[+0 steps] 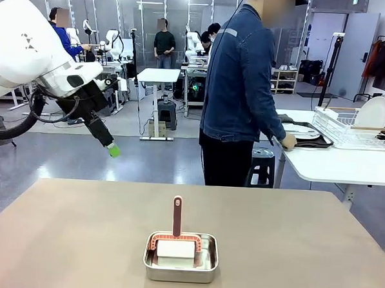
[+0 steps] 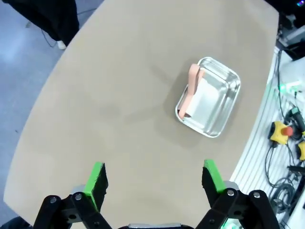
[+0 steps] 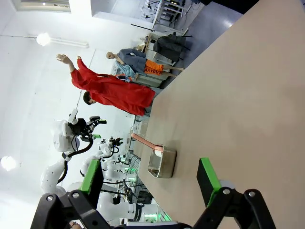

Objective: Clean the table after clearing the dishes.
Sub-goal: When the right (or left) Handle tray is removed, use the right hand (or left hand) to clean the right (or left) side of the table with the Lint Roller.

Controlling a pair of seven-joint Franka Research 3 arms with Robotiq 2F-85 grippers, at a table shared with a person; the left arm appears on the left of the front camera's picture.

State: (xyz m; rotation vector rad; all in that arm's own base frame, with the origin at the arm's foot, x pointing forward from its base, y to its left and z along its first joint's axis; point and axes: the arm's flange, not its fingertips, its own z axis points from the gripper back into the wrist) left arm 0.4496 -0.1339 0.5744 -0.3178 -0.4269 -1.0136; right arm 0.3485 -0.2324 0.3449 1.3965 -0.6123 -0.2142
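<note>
Front view: the tan counter [image 1: 78,235] carries a steel pan [image 1: 207,266] at 6 o'clock, holding a white block [image 1: 176,249] and a pink-handled tool [image 1: 177,215] with its handle upright. The left gripper [image 1: 113,149] hangs raised at 10 o'clock. At 2 o'clock, well apart from the tan counter, a person [image 1: 241,75] in a denim jacket rests a hand [image 1: 287,142] on a dark tray [image 1: 312,142] carrying a white plate [image 1: 301,131] on a white side counter [image 1: 333,165], beside a wire rack [image 1: 348,129]. In the left wrist view the left gripper [image 2: 153,167] is released, jaws spread wide, the pan at 1 o'clock. In the right wrist view the right gripper [image 3: 148,164] is likewise released, grasping nothing.
</note>
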